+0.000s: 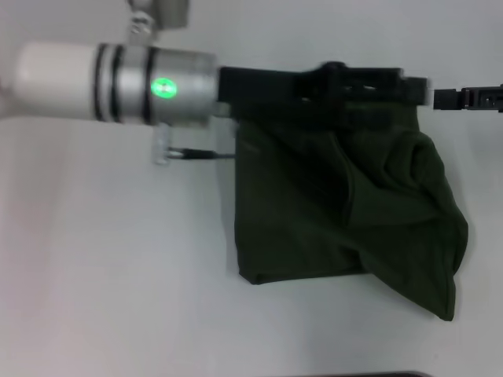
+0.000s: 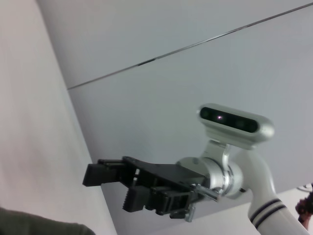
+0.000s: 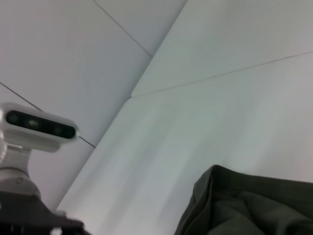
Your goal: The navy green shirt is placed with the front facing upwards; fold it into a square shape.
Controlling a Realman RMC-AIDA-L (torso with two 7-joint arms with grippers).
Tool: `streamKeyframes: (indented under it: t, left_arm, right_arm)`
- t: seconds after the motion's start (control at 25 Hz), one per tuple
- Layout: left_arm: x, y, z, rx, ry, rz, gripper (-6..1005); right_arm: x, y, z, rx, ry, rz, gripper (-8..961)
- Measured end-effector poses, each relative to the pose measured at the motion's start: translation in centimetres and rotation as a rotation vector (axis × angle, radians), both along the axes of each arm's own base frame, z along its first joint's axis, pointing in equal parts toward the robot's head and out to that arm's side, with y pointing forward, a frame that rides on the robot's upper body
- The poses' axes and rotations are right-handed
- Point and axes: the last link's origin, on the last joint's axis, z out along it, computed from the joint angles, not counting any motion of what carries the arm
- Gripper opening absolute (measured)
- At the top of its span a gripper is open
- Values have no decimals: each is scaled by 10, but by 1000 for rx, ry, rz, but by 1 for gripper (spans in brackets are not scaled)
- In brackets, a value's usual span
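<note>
The navy green shirt (image 1: 346,204) lies bunched and partly folded on the white table, with its lettering hidden. Its far edge is raised under my left gripper (image 1: 415,91), which reaches in from the left and is opening. A bit of the cloth (image 2: 39,227) shows in the left wrist view. My right gripper (image 1: 442,98) comes in from the right edge, tip to tip with the left one and apart from the shirt. The left wrist view shows the right gripper (image 2: 110,188) open, with nothing between its fingers. A crumpled fold of the shirt (image 3: 244,205) fills the right wrist view's lower part.
White table (image 1: 118,275) spreads to the left of and in front of the shirt. A dark strip (image 1: 393,374) marks the table's near edge. The left arm's silver and white forearm (image 1: 118,82) spans the far left of the table.
</note>
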Motion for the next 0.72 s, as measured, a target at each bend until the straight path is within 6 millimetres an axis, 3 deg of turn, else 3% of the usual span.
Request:
streamKeyframes:
  t: [0.12,0.28,0.4,0.56,0.72]
  left_arm:
    - [-25,7,34,75,43,-12,824]
    - [-81,5,89,159,178,16,820]
    - [-117,-6,117,218,281,29,817]
    - [-152,-23,135,286,440,48,815]
    - [-163,-32,138,292,473,71,813]
  right_arm:
    - [-4,4,-1,-5,2,4,619]
    - [-15,12,-4,-48,-15,6,619]
    - [-26,22,-6,-63,-38,24,619]
    - [-47,43,-10,-69,-155,73,619]
    - [-85,59,-30,-159,-292,145,621]
